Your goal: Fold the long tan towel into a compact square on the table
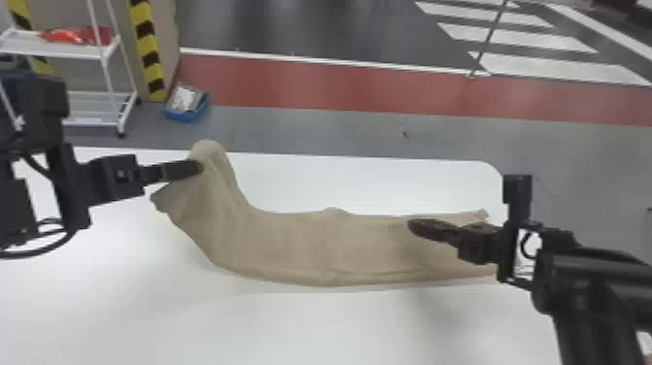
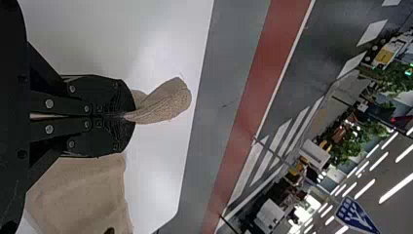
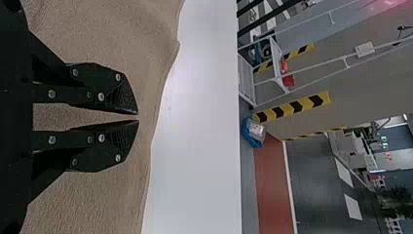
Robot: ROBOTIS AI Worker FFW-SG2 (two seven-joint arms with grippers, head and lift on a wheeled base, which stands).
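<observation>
In the head view the tan towel (image 1: 301, 245) stretches across the white table, its left end lifted and bunched in my left gripper (image 1: 199, 167). A folded bit of the towel (image 2: 163, 102) sticks out beyond the closed fingers of my left gripper (image 2: 131, 116) in the left wrist view, with more cloth hanging beneath. Over the towel's right part is my right gripper (image 1: 415, 227). The right wrist view has my right gripper (image 3: 137, 117) slightly open, a narrow gap between its tips and towel fabric (image 3: 112, 34) behind them, not gripped.
The white table (image 1: 339, 325) extends in front of and behind the towel, with its rounded far right corner near my right arm. Beyond the table, a white shelf cart (image 1: 53, 47) and a blue bin (image 1: 187, 115) stand on the floor at the left.
</observation>
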